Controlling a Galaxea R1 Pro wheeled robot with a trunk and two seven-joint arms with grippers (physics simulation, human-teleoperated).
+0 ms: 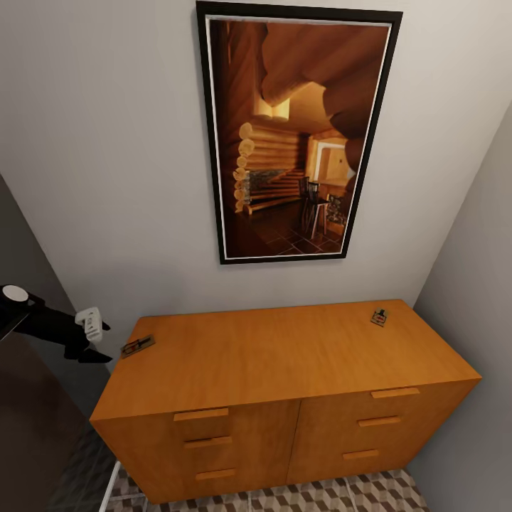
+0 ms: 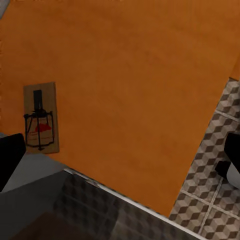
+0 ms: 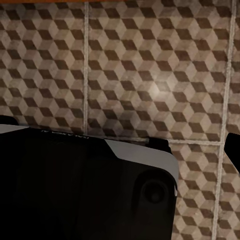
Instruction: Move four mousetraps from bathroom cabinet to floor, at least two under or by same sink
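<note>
Orange cabinet (image 1: 284,370) carries two mousetraps (image 1: 137,345) (image 1: 379,317) at opposite corners, left gripper (image 1: 91,340) alongside, jaws' state unclear.

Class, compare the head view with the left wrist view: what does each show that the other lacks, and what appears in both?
Head view alone: the black-framed log-cabin picture on the wall, the cabinet's bar-handled drawer fronts, and a second small dark mousetrap at the top's far right corner. Left wrist view alone: the near mousetrap's red patch and wire frame up close. Both: the orange-brown wooden cabinet, the flat brown mousetrap at its left edge, and the cube-patterned tile floor.
</note>
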